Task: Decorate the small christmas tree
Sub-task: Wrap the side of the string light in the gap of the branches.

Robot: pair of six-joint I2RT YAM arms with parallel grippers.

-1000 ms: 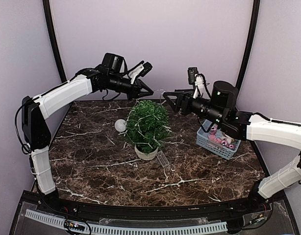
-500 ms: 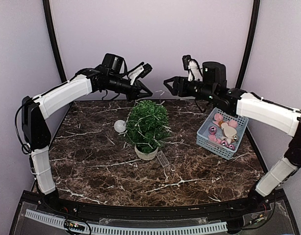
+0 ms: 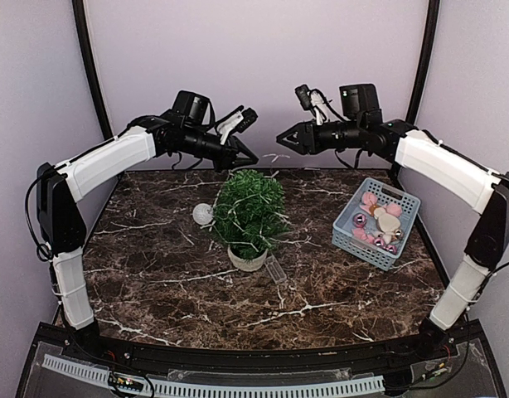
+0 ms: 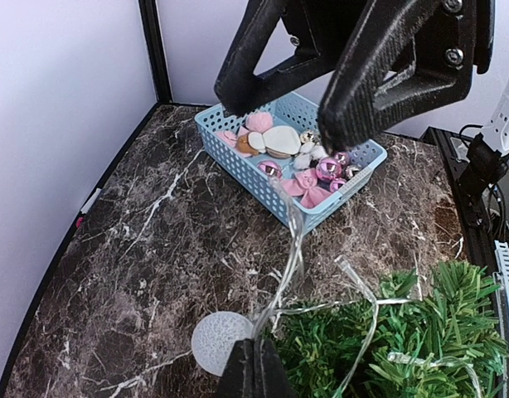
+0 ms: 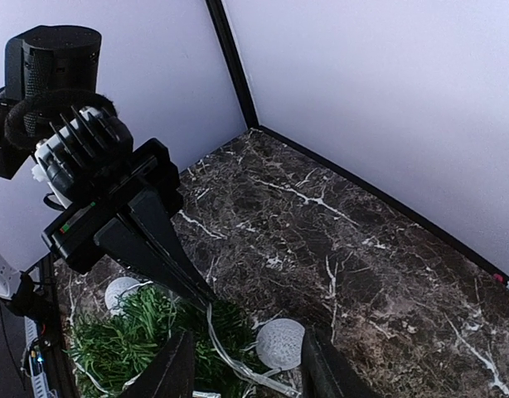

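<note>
small christmas tree [image 3: 248,211] — potted | blue basket [image 4: 242,164]: pink baubles [image 4: 327,170] | left fingers [image 4: 254,375] clamp wire [image 4: 289,249] | right fingers [image 4: 379,75] apart

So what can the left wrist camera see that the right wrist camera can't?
Only the left wrist view shows the blue basket with its pink ornaments. Only the right wrist view shows a second white ball. Both views show the tree, the light string, a white ball, the marble table, the left gripper shut on the string, and the open right gripper.
</note>
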